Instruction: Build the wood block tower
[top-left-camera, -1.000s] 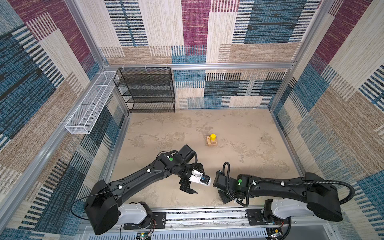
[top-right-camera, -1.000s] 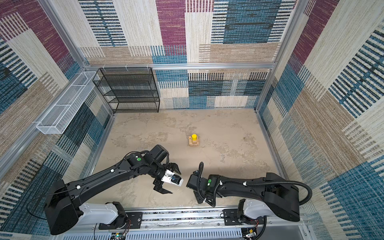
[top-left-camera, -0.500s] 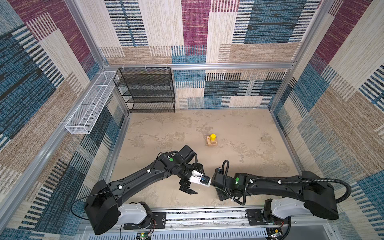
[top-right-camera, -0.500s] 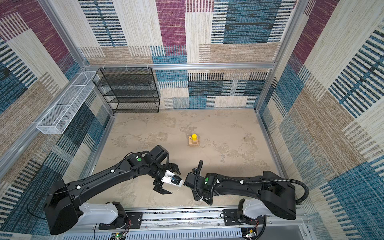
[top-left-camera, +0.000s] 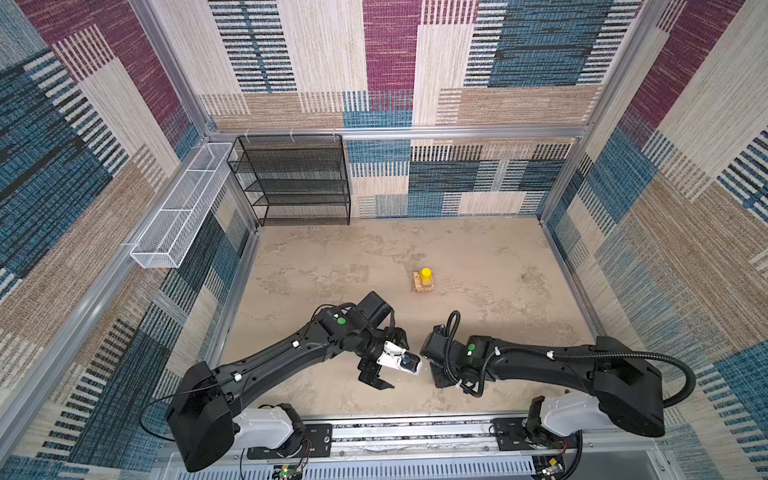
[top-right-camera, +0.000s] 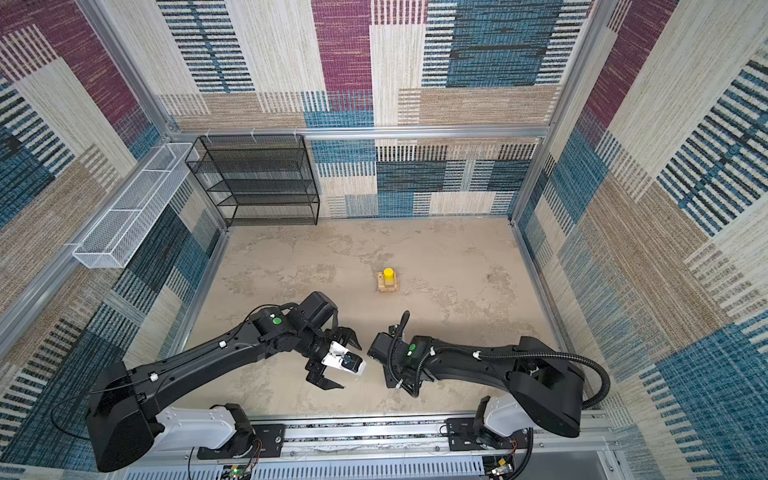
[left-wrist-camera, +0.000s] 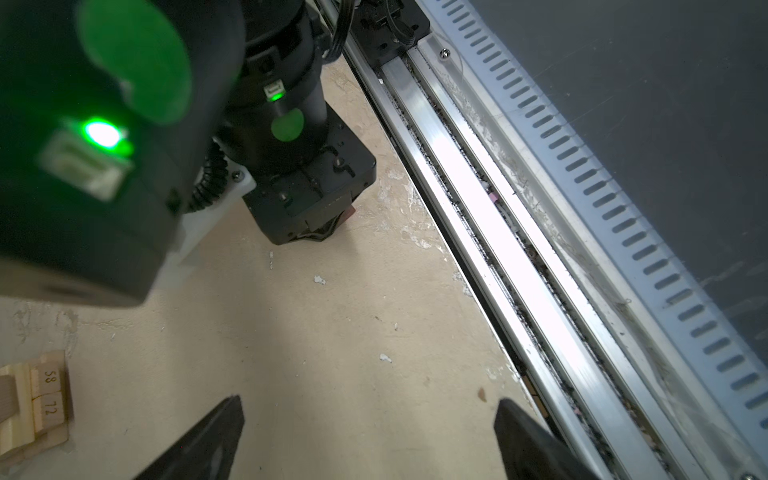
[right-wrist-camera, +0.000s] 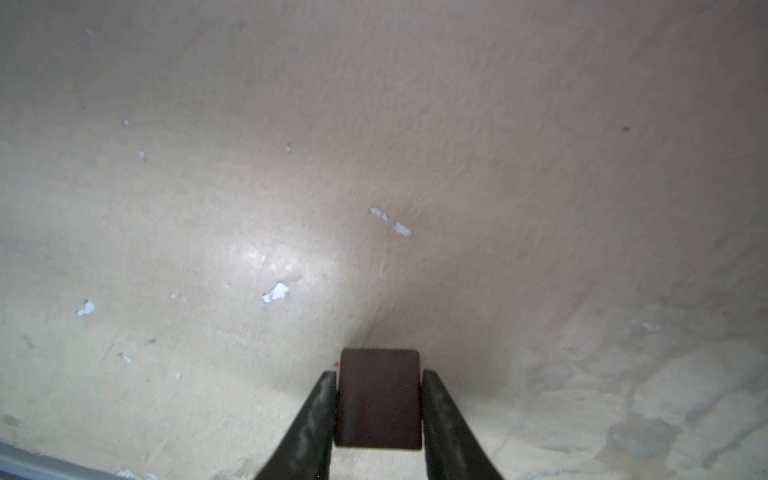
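Now: one block gripped, one tower standing

You have one sandy table (top-left-camera: 332, 257), reached by two black arms, left arm (top-left-camera: 270, 365) and right arm (top-left-camera: 540, 365), from one front rail (top-left-camera: 415, 432); one black mesh shelf (top-left-camera: 291, 178) stands in the back-left corner; one white wire basket (top-left-camera: 183, 208) hangs on the left wall; the wood block tower (top-left-camera: 423, 284) (top-right-camera: 387, 282) sits near mid-table, well apart from both grippers, a low stack of pale planks (top-left-camera: 420, 288) topped by one yellow cylinder (top-left-camera: 426, 273); your left gripper (left-wrist-camera: 368, 415) spreads its two fingers (left-wrist-camera: 216, 436) wide over bare table; your right gripper (right-wrist-camera: 379, 374), near it, is clamped on one dark brown block (right-wrist-camera: 378, 399), a finger against each side.
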